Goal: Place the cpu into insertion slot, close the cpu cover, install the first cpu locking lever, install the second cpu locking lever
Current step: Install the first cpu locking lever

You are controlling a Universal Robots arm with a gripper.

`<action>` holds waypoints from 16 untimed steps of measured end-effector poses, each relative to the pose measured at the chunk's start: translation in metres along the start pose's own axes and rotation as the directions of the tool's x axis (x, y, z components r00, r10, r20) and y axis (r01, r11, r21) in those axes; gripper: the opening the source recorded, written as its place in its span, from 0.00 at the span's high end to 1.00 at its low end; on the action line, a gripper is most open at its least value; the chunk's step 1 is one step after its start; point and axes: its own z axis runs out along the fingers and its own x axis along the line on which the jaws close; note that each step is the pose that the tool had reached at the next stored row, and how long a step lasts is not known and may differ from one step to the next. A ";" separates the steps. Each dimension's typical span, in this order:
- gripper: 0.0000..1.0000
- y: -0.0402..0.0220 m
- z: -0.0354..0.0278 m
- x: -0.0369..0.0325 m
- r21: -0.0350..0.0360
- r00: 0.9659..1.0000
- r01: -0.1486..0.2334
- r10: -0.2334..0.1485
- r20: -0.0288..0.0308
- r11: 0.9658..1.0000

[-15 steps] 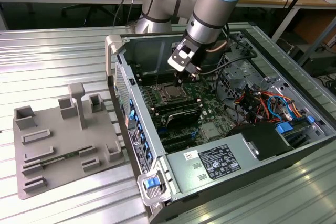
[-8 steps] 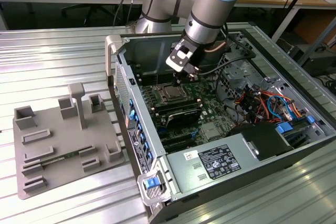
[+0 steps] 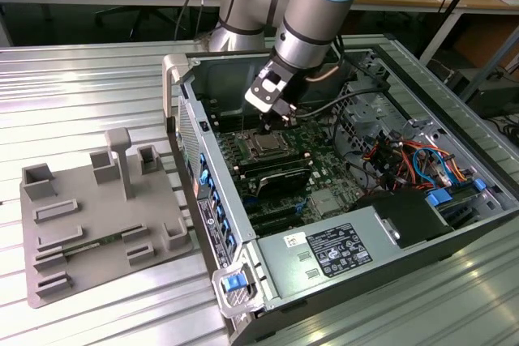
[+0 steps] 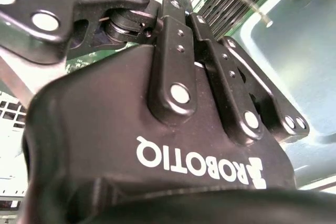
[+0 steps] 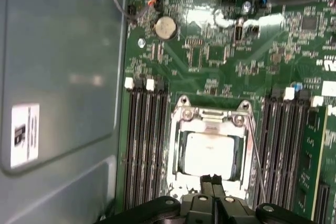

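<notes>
Arm reaches down into the open computer case [image 3: 212,200]. The gripper [image 5: 212,179] sits low over one edge of the socket, jaws pressed together, nothing visible between them. The cpu [image 5: 209,153] sits in the insertion slot [image 5: 174,183], silver face up. The cpu cover [image 5: 177,142] looks to lie flat over it, with the chip's face showing through the window. A thin wire locking lever [image 5: 255,153] runs along one side of the frame, between it and a bank of memory slots [image 5: 283,145]; cannot tell whether it is hooked under its catch. Risks, as I judge them: with the closed fingertips this close to the frame, an off-line descent could drag on the cover or skid onto the chip's face. A lever pushed at a poor angle could slip off the narrow tips and spring back, striking the memory slots or the green motherboard [image 5: 210,56]. If the chip isn't fully seated, clamping down could bend socket pins.
</notes>
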 end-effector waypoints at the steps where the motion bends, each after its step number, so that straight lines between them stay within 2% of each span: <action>1: 0.89 -0.0014 -0.0004 0.0004 -0.001 1.000 0.000 0.000 0.000 1.000; 6: 0.89 -0.0025 -0.0089 0.0012 -0.003 1.000 0.000 0.000 0.000 1.000; 10: 0.89 -0.0025 -0.0090 0.0012 -0.003 1.000 -0.002 0.002 0.000 1.000; 14: 0.89 -0.0025 -0.0090 0.0013 -0.005 1.000 -0.024 0.024 -0.001 1.000; 16: 0.89 -0.0025 -0.0090 0.0012 -0.007 0.998 -0.056 0.056 -0.002 0.998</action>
